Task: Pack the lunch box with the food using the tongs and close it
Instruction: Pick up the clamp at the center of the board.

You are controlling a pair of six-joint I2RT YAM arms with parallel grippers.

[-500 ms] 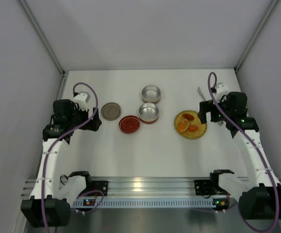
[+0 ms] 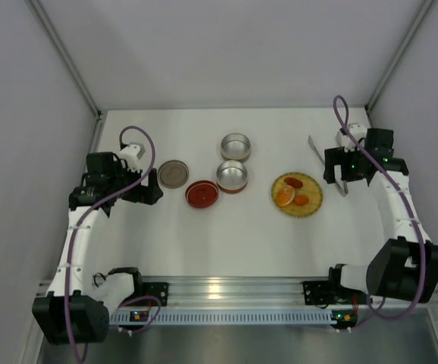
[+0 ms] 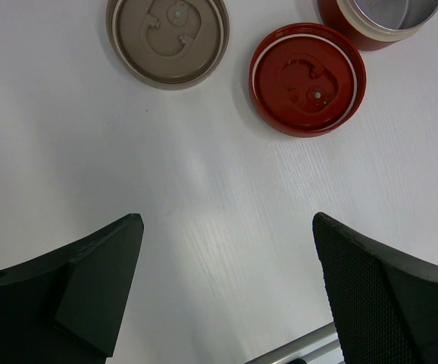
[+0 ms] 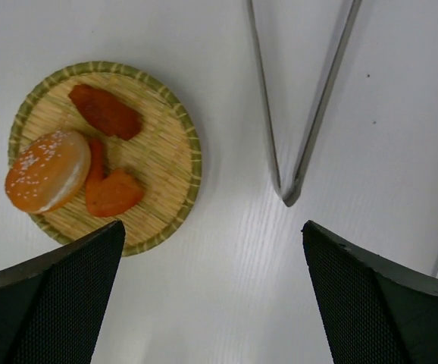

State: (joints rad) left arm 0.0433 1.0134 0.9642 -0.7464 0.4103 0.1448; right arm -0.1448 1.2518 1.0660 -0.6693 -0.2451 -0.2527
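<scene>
The lunch box stands apart in pieces: two open round tins (image 2: pixel 235 145) (image 2: pixel 232 176), a brown lid (image 2: pixel 173 174) (image 3: pixel 167 38) and a red lid (image 2: pixel 201 194) (image 3: pixel 308 78). The food (image 2: pixel 293 192) lies on a yellow woven plate (image 4: pixel 170 129): a sesame bun (image 4: pixel 48 171), a red piece (image 4: pixel 105 111) and an orange piece (image 4: pixel 114 194). The silver tongs (image 2: pixel 313 144) (image 4: pixel 289 191) lie flat to the right of the plate, their joined end just ahead of my right gripper (image 2: pixel 336 173) (image 4: pixel 211 227), which hovers open over them. My left gripper (image 2: pixel 145 191) (image 3: pixel 226 227) is open and empty above bare table, near the two lids.
White walls enclose the table on three sides, and the right wall is close to my right arm. A metal rail (image 2: pixel 226 292) carrying the arm bases runs along the near edge; its edge shows at the bottom of the left wrist view.
My right arm has swung right and back, bringing its gripper over the tongs. The left arm has shifted slightly. Nothing on the table has moved.
</scene>
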